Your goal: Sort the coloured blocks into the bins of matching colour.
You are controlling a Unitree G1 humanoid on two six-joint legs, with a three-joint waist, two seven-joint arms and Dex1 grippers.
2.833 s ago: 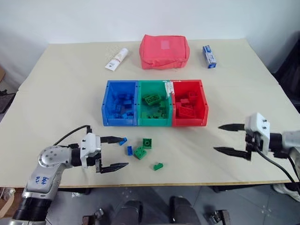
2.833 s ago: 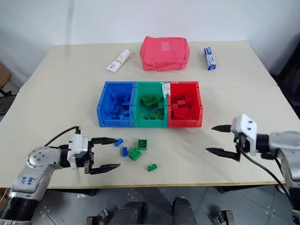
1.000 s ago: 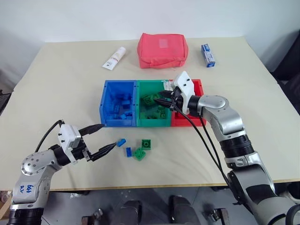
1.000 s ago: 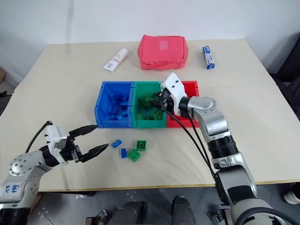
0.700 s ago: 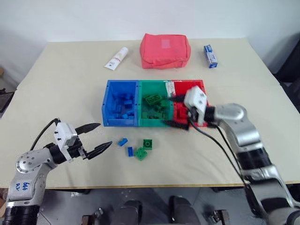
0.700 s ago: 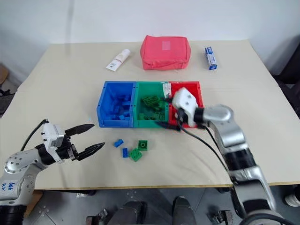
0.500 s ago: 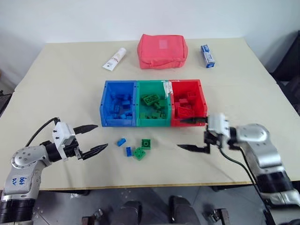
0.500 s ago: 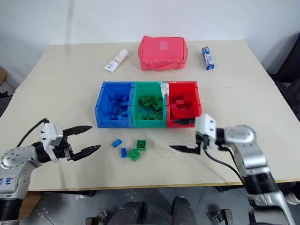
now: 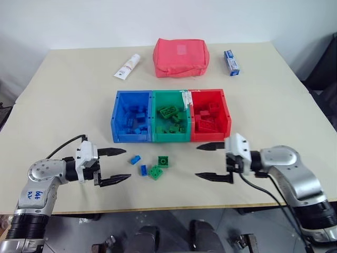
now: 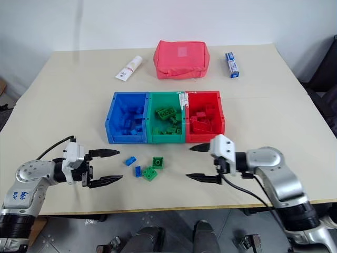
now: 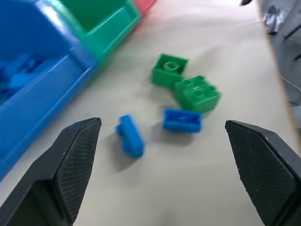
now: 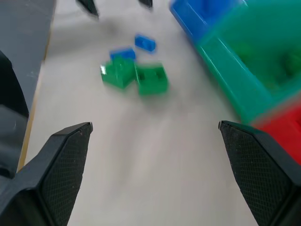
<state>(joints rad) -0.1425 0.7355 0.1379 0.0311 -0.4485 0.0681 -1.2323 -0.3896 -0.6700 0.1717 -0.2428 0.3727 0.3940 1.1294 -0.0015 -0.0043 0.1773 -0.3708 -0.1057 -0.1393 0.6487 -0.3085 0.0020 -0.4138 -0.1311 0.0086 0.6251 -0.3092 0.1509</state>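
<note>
Low in the frame, the left gripper (image 9: 115,166) and right gripper (image 9: 210,161) hung with fingers apart, empty. Between them lay four loose blocks (image 9: 151,166), two blue and two green. Above, mid-frame, stood the bins (image 9: 170,138), with more blocks inside.

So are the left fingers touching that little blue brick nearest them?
Apart. In the left wrist view, bare table shows between the blue brick and both left fingers; the left gripper stands open, short of it.
</note>
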